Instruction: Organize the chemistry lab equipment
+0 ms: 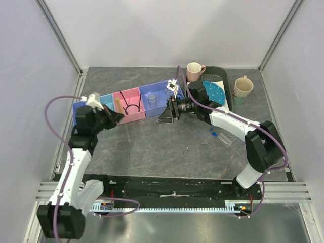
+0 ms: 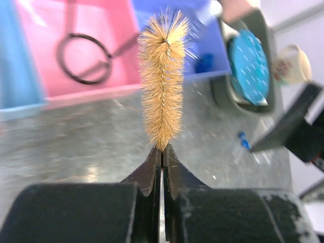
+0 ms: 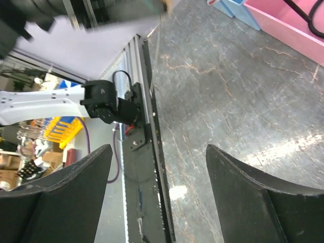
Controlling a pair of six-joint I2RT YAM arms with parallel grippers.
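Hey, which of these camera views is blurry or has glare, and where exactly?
Left wrist view: the brush in the left gripper is sharp; the pink tray and blue plate behind are blurred. Right wrist view: the open right gripper has soft, dark fingers, with glare on the table. Top view: evenly lit, sharp except for the blurred, moving left arm and gripper.

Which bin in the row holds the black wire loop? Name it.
The pink bin, mid-row: the black wire loop lies on its floor. The blue bins on either side of it hold no loop.
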